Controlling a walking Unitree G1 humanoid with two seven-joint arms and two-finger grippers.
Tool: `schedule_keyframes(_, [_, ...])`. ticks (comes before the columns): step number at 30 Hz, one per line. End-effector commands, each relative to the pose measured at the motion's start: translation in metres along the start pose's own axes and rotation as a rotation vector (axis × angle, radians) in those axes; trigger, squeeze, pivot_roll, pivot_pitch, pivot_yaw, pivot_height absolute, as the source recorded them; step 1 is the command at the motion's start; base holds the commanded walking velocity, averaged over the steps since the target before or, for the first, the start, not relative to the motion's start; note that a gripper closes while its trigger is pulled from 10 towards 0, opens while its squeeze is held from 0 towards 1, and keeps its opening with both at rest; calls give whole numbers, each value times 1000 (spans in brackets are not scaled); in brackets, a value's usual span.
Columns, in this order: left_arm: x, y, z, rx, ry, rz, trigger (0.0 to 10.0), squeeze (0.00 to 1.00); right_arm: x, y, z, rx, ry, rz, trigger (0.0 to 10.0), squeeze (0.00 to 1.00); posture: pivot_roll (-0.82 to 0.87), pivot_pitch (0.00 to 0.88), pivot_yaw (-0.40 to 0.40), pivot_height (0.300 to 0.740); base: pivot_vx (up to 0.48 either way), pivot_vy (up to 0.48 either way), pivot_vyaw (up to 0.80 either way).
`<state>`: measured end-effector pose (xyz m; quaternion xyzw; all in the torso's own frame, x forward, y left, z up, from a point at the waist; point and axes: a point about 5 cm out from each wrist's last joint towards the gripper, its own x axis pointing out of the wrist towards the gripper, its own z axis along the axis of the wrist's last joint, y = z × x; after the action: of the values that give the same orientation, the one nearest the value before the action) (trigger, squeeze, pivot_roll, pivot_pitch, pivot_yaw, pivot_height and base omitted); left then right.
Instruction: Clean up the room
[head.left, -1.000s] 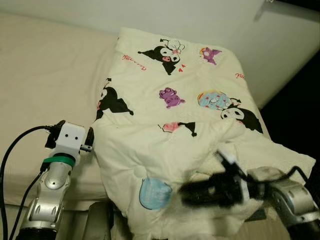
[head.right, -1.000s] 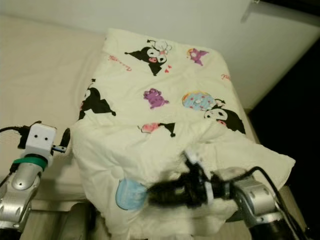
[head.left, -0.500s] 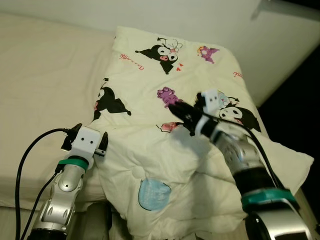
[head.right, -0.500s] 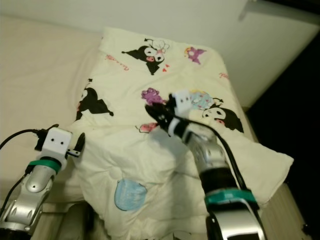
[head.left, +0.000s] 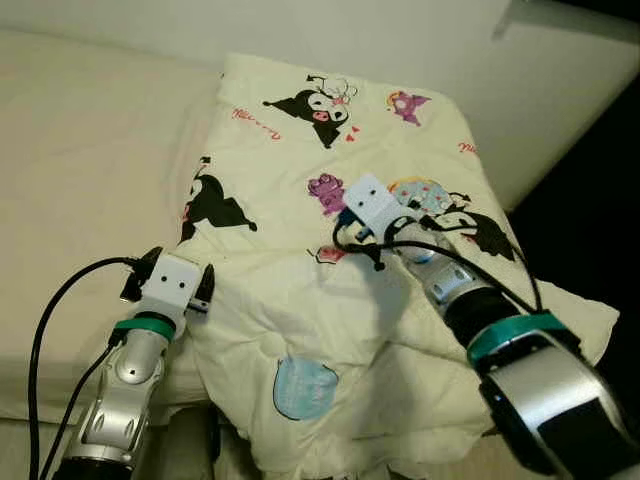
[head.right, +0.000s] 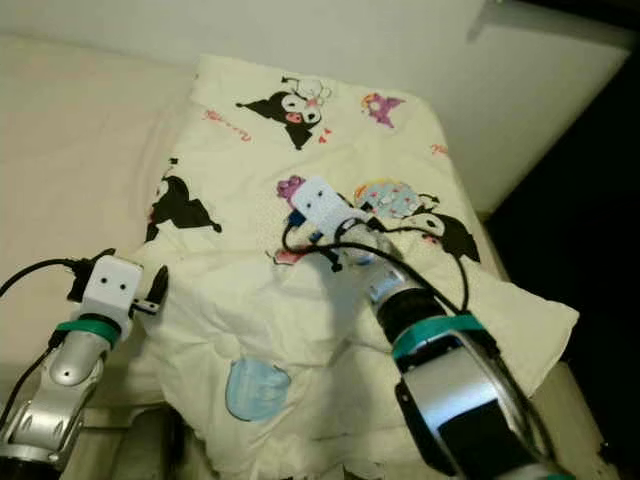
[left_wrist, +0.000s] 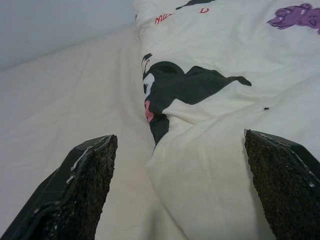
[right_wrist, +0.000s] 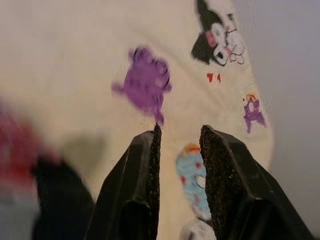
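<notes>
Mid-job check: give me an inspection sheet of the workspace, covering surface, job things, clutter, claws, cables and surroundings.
Surface: bed with a plain cream sheet, lightly creased.
Job's things: cartoon-print blanket, rumpled, spread over the bed's right part, its near corner hanging over the bed edge.
Clutter: nothing seen.
Claws: left claw open, straddling the blanket's left edge, holding nothing. Right claw nearly closed with a narrow gap, over the blanket's middle near the purple print, holding nothing.
Cables: black cable loops from the left wrist; black wires loop around the right wrist.
Surroundings: pale wall behind the bed; dark area to the right.
</notes>
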<state>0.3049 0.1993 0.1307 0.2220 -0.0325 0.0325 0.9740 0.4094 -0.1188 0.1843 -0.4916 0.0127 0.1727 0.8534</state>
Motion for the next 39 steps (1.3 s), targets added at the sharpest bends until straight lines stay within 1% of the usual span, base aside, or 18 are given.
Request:
schedule_keyframes(1, [-3, -6, -6, 4, 25, -28, 10000, 0, -4, 7, -15, -83, 28, 70, 10000, 0, 223, 60, -143, 575, 0, 0, 0])
schedule_keyframes(7, [-3, -8, -10, 5, 35, -39, 10000, 0, -15, 23, -43, -190, 62, 234, 10000, 0, 223, 60, -143, 575, 0, 0, 0])
schedule_keyframes(8, [-1, -10, -9, 2, 35, -48, 10000, 0, -24, 40, -58, -241, 72, 385, 10000, 0, 205, 54, -133, 575, 0, 0, 0])
schedule_keyframes(12, [0, -11, -9, 0, 34, -53, 10000, 0, -31, 49, -66, -259, 68, 483, 10000, 0, 205, 54, -133, 575, 0, 0, 0])
schedule_keyframes(14, [2, -14, -7, -6, 28, -61, 10000, 0, -53, 68, -85, -167, 55, 801, 10000, 0, 200, 48, -132, 575, 0, 0, 0])
schedule_keyframes(15, [2, -14, -7, -6, 28, -61, 10000, 0, -53, 68, -85, -167, 55, 801, 10000, 0, 200, 48, -132, 575, 0, 0, 0])
schedule_keyframes(17, [2, -15, -6, -14, 24, -67, 10000, 0, -76, 66, -96, -12, 26, 1061, 10000, 0, 200, 48, -132, 575, 0, 0, 0])
schedule_keyframes(18, [2, -15, -6, -14, 24, -67, 10000, 0, -76, 66, -96, -12, 26, 1061, 10000, 0, 200, 48, -132, 575, 0, 0, 0])
schedule_keyframes(20, [-1, -17, -7, -24, 24, -79, 10000, 0, -99, 32, -95, 183, -45, 1222, 10000, 0, 199, 46, -134, 575, 0, 0, 0])
schedule_keyframes(23, [-2, -17, -7, -27, 25, -82, 10000, 0, -106, 18, -87, 268, -110, 1248, 10000, 0, 199, 46, -134, 575, 0, 0, 0])
schedule_keyframes(25, [-2, -17, -8, -27, 25, -82, 10000, 0, -107, 15, -86, 281, -122, 1251, 10000, 0, 199, 46, -134, 575, 0, 0, 0])
schedule_keyframes(26, [-4, -17, -8, -30, 25, -85, 10000, 0, -108, -18, -59, 464, -318, 1134, 10000, 0, 200, 54, -138, 575, 0, 0, 0])
schedule_keyframes(27, [-4, -17, -8, -30, 25, -85, 10000, 0, -108, -18, -59, 464, -318, 1134, 10000, 0, 200, 54, -138, 575, 0, 0, 0])
schedule_keyframes(29, [-6, -15, -9, -35, 25, -89, 10000, 0, -124, -67, -21, 669, -646, 1026, 10000, 0, 196, 56, -131, 575, 0, 0, 0])
schedule_keyframes(30, [-6, -15, -9, -37, 25, -90, 10000, 0, -121, -76, -15, 697, -699, 944, 10000, 0, 196, 56, -131, 575, 0, 0, 0])
schedule_keyframes(32, [-6, -15, -9, -39, 25, -90, 10000, 0, -115, -77, -16, 698, -693, 886, 10000, 0, 196, 56, -131, 575, 0, 0, 0])
schedule_keyframes(35, [-3, -16, -8, -39, 21, -92, 10000, 0, -62, -47, -42, 513, -378, 497, 10000, 0, 193, 60, -129, 575, 0, 0, 0])
schedule_keyframes(39, [-1, -18, -6, -40, 16, -91, 10000, 0, -43, -28, -50, 513, -213, 329, 10000, 0, 198, 65, -130, 575, 0, 0, 0])
